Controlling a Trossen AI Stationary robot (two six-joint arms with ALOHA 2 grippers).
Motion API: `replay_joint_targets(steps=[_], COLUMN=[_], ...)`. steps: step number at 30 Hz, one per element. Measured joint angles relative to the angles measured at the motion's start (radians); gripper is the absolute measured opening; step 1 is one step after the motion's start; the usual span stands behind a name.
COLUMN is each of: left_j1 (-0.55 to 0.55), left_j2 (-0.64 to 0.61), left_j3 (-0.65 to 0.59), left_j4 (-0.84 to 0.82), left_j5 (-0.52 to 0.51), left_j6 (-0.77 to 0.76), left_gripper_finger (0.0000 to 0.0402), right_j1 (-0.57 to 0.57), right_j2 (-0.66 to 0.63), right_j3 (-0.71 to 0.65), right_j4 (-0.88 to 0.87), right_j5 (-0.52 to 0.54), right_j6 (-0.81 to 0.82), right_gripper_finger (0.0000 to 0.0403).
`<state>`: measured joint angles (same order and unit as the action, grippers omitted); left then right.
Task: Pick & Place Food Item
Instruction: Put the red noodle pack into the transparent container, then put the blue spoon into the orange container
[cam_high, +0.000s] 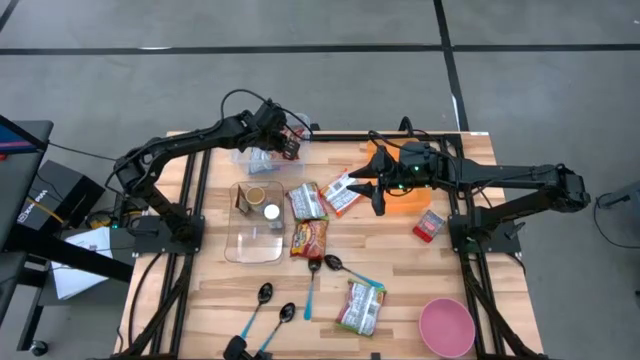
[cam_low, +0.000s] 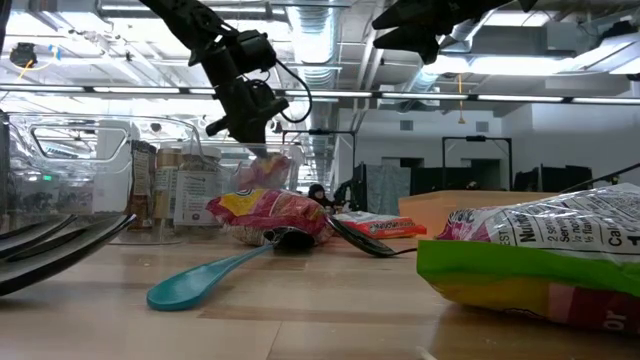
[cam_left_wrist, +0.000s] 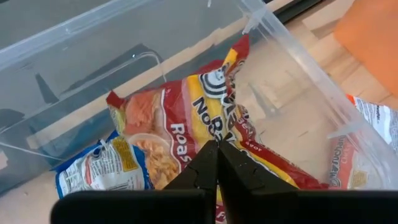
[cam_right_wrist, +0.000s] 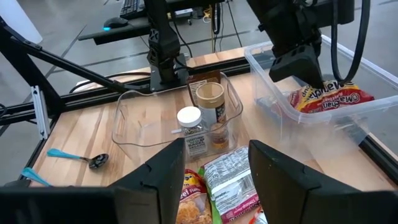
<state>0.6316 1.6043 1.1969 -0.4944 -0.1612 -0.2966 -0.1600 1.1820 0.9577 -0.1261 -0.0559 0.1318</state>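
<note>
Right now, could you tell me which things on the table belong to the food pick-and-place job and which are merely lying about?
In the job:
left pincer, shut on the red noodle packet
clear bin

Lying about:
spice jars
teal spoon
pink bowl
right pincer, open, waiting mid-table

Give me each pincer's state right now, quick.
Left pincer: shut on the red and yellow noodle packet, over the clear plastic bin.
Right pincer: open, holding nothing.
</note>
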Motion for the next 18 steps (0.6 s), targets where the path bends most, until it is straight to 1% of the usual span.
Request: replay_joint_targets(steps=[4,12,15,18], left_j1=[-0.003,-0.005,-0.011,-0.013], left_j2=[0.000,0.000,0.000,-0.012], left_j3=[0.000,0.000,0.000,0.000], left_j4=[0.001,0.008,0.033,0.058], left_j5=[0.000,0.000,0.000,0.022], left_j6=[0.003,0.004,0.005,0.012], left_gripper_finger=[0.0020,0.0091,0.0103,0.0108], right_j1=[0.000,0.000,0.000,0.000], right_j2=[0.000,0.000,0.000,0.000], right_j3=[0.000,0.000,0.000,0.000], right_j4=[0.000,0.000,0.000,0.000], right_j5=[0.000,0.000,0.000,0.000], right_j6=[0.000,0.000,0.000,0.007], right_gripper_finger=[0.0170,0.0170,0.0170,0.0170])
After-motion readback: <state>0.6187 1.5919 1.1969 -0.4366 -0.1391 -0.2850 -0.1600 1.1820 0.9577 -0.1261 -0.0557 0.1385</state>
